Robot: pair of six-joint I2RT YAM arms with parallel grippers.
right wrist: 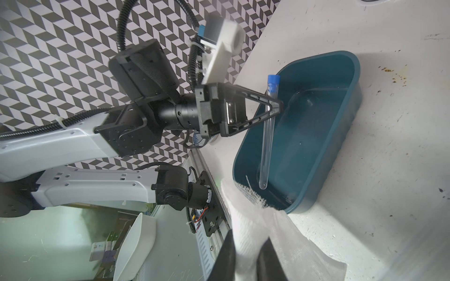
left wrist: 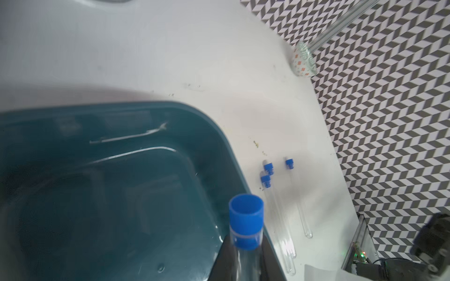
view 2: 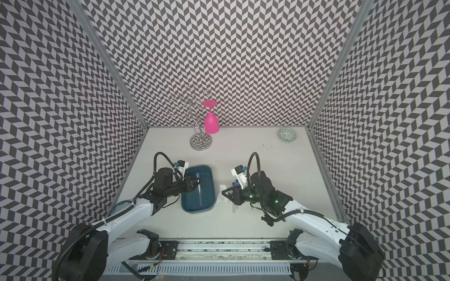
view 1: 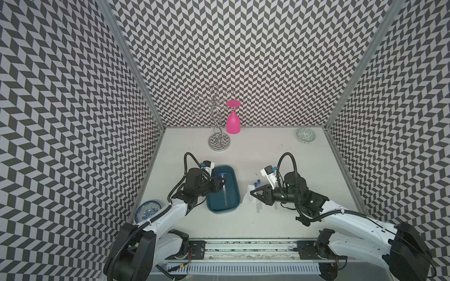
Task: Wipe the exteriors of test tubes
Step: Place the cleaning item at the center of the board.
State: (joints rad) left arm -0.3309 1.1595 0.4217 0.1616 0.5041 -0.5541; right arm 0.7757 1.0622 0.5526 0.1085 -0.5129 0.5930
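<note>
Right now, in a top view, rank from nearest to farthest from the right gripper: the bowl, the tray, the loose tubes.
1. Loose tubes: lying on the table, right by the right gripper.
2. Tray: next over, toward the left arm.
3. Bowl: back corner of the table, on the right arm's side.

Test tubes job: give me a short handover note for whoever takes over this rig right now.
Left gripper: shut on one test tube just below its blue cap, round end down inside the tray.
Right gripper: shut on the white cloth, beside the tray, apart from that tube.
Three more test tubes lie capped on the table, between tray and right arm.
Done: one tube and the cloth are in hand. Whether any tube is wiped cannot be told.
Left: bring cloth to the held tube, wipe it, then the others.
</note>
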